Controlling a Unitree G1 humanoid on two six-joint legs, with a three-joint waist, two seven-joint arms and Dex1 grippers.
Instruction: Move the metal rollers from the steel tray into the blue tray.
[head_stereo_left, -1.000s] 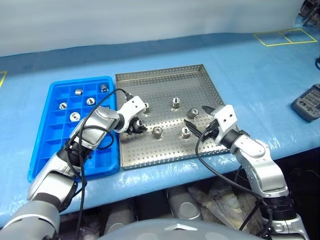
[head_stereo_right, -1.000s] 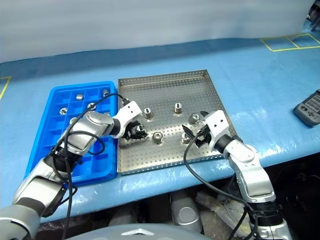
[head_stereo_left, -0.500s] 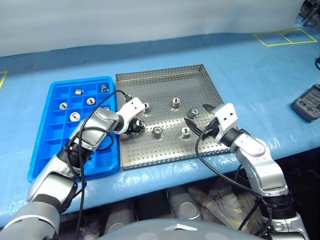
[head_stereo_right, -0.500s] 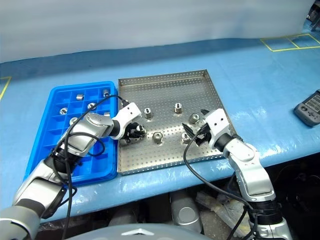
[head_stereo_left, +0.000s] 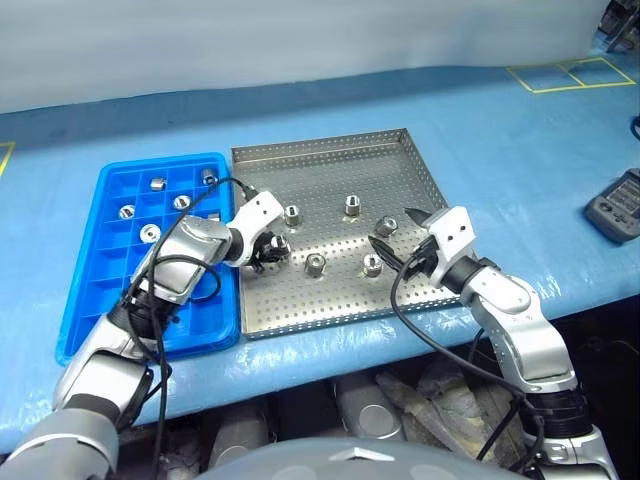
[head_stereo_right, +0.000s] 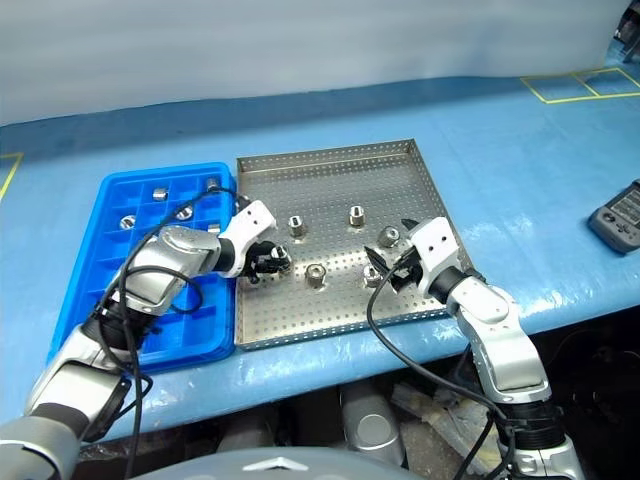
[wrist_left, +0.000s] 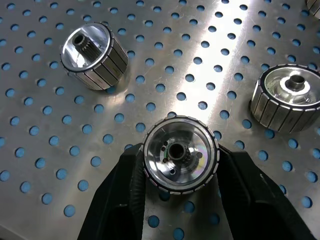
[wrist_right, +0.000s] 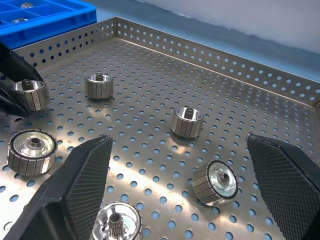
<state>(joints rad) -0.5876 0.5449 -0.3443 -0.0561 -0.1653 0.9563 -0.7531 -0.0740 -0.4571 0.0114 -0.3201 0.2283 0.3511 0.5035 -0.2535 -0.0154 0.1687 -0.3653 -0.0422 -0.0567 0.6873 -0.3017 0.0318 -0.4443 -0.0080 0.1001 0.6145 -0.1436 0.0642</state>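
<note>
My left gripper (head_stereo_right: 268, 262) clamps a metal roller (head_stereo_right: 277, 262) at the steel tray (head_stereo_right: 340, 180)'s left side, beside the blue tray (head_stereo_right: 95, 285) already holding several rollers. My right gripper (head_stereo_right: 390, 268) hovers with fingers spread by two loose rollers on the steel tray.

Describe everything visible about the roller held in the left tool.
The small silver-grey metal roller is a short cylinder with a ribbed, grooved side, a shiny recessed face and a dark toothed centre hole. The left tool is shut on it, one black finger on each side. It sits near the left edge of the perforated shiny steel tray, beside the bright blue plastic compartment tray. Whether it is lifted is unclear.
</note>
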